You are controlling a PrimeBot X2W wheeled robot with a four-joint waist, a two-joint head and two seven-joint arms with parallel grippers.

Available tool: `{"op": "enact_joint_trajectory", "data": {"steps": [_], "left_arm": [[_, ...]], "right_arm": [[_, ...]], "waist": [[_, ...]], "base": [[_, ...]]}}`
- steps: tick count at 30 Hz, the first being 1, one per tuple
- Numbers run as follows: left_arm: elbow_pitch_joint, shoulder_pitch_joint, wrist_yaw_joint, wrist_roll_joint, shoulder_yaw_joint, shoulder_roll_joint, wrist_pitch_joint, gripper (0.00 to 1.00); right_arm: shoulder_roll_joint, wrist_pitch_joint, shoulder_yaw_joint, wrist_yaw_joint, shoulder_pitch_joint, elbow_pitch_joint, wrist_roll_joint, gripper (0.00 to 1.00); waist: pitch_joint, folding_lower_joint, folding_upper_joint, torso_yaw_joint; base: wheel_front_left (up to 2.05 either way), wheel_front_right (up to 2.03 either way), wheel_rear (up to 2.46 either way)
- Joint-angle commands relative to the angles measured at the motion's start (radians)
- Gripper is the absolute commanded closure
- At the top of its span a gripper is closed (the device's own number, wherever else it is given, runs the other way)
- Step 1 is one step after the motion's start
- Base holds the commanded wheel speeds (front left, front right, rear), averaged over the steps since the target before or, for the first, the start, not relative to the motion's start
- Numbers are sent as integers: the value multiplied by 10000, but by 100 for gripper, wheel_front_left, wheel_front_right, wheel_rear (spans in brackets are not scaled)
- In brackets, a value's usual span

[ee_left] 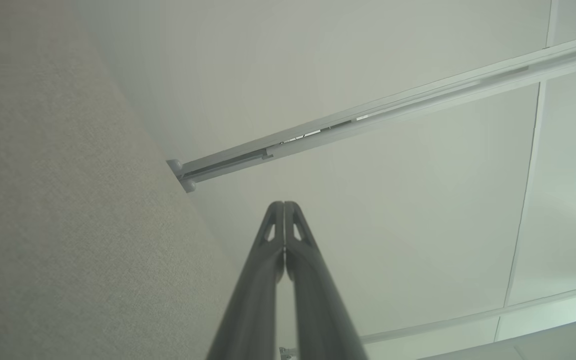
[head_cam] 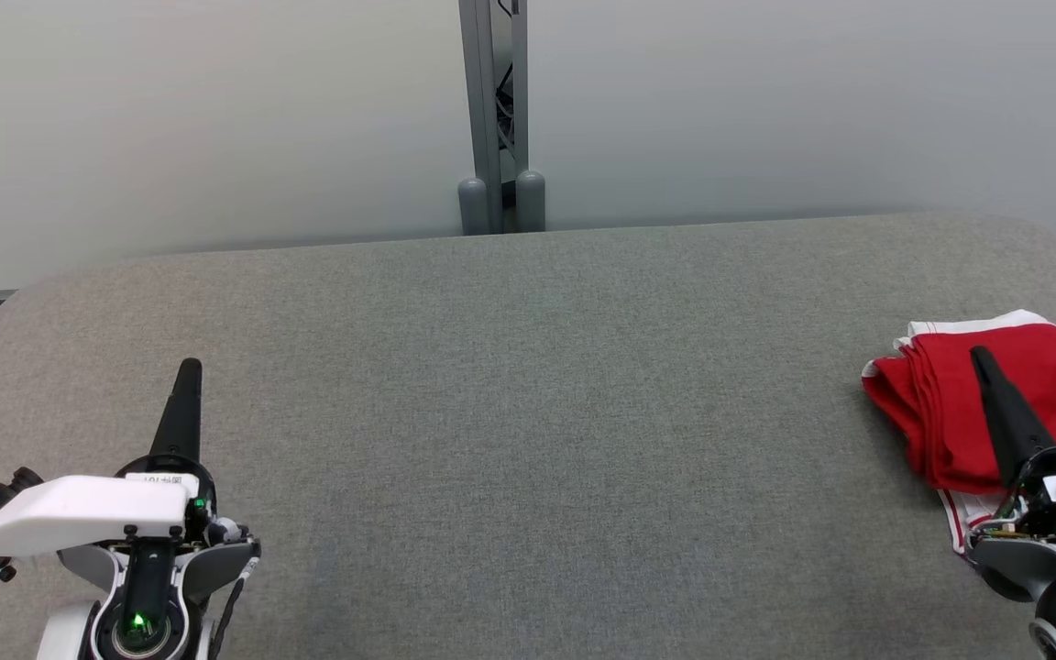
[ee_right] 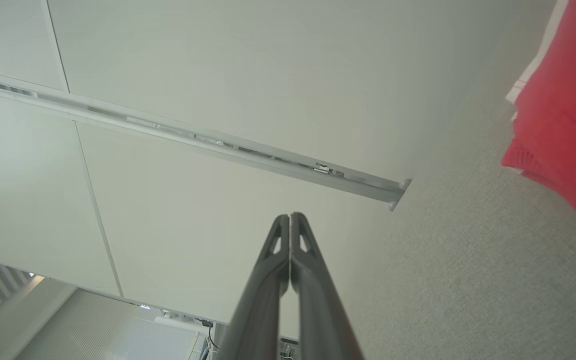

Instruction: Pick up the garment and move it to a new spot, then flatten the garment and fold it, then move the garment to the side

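Observation:
A folded red garment [head_cam: 968, 403] with white trim lies at the right edge of the grey fabric table [head_cam: 528, 412]. Its red cloth [ee_right: 563, 115] also hangs into the right wrist view's upper right. My right gripper [head_cam: 979, 353] is shut with nothing in it, its tips overlapping the garment in the head view; I cannot tell if it touches the cloth. In the right wrist view the gripper [ee_right: 289, 216] points at the wall. My left gripper [head_cam: 189, 365] is shut and empty over the table's left side, far from the garment. Its joined tips [ee_left: 284, 204] point at the wall.
A pale wall stands behind the table, with a grey metal post [head_cam: 496, 119] at its middle. The table's rounded corners and far edge run just below the wall.

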Motion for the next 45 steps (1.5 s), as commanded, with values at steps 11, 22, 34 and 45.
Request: {"op": "enact_joint_trajectory", "data": {"steps": [11,22,34,45], "left_arm": [[-180,-300,-99,-765,367,-157,163,100],[-257,-356,-154,-1408,631,-325,296,100],[-322,-425,-182,-1907,843,-451,397,100],[-320,-409,-182,-1903,845,-452,401,100]], "right_arm": [[-436,-198,287,1,-432,197,1349,100],[-735,-330,559,1,-676,398,2491,100],[-969,-422,776,0,-855,540,3407,100],[-967,-422,774,0,-849,540,3397,100]], "waist": [[22,0,-1,9],[45,0,-1,18],[66,0,-1,27],[66,0,-1,27]], "base": [[0,0,0],[0,0,0],[0,0,0],[0,0,0]]}}
